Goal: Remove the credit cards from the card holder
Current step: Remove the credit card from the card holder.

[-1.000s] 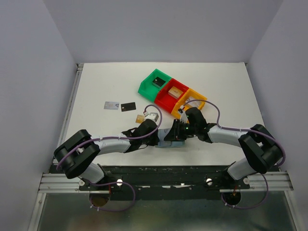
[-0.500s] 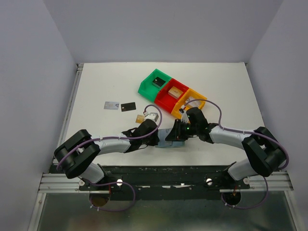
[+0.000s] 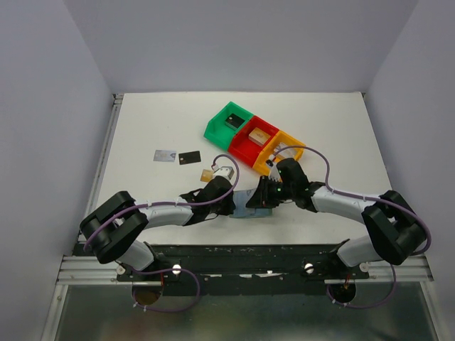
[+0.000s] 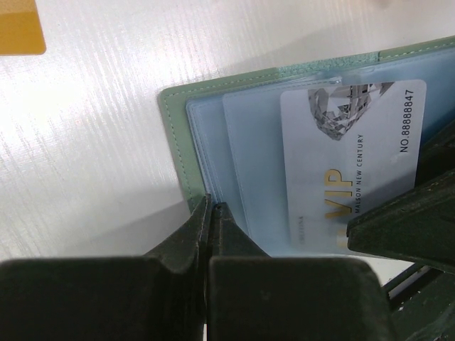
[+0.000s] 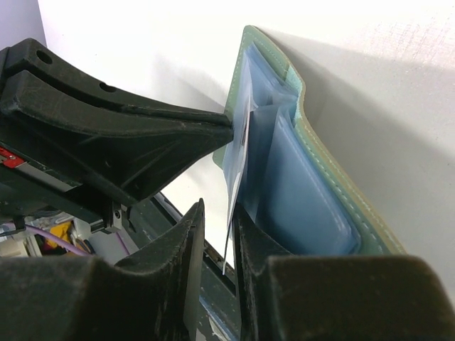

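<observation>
While open, card holder (image 4: 174,142) with card (image 4: 348,163)

Green bin (image 3: 217,130), red bin (image 3: 240,149), orange bin (image 3: 293,144) adjoining.

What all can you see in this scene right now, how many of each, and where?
plastic bins: three, green, red and orange, in a row at far right of centre, a small item in each
silver-grey card: one, on the table, left of centre
black card: one, beside the silver-grey one
gold card: one, on the table near the left wrist
card holder: one, grey-green, open, between the arms
VIP card: one, silvery white, in a holder sleeve
table: one, white
left pincer: black, shut on the holder's edge
right pincer: black, around a thin edge at the holder
</observation>
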Available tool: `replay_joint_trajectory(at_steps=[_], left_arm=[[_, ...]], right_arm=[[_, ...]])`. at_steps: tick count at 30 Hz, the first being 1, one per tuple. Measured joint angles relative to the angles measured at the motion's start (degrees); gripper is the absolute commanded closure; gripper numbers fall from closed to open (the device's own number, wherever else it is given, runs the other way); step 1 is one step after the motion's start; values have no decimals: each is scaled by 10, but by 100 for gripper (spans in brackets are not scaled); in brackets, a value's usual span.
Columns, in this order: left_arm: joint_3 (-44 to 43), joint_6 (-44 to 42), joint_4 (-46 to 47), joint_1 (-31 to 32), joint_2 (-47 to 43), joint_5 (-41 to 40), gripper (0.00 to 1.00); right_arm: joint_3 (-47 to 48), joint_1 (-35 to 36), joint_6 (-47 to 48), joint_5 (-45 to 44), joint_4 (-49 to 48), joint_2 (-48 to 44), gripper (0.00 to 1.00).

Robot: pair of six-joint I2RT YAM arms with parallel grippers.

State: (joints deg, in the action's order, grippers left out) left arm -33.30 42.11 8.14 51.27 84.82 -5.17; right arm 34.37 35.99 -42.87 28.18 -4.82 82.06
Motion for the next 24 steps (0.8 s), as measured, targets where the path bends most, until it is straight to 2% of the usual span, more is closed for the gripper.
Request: replay_joint_trajectory(at_steps=[24], left_arm=[[11, 7, 17, 0, -2, -2, 100]], right_arm=[[0, -8, 9, -18, 21, -12, 82]])
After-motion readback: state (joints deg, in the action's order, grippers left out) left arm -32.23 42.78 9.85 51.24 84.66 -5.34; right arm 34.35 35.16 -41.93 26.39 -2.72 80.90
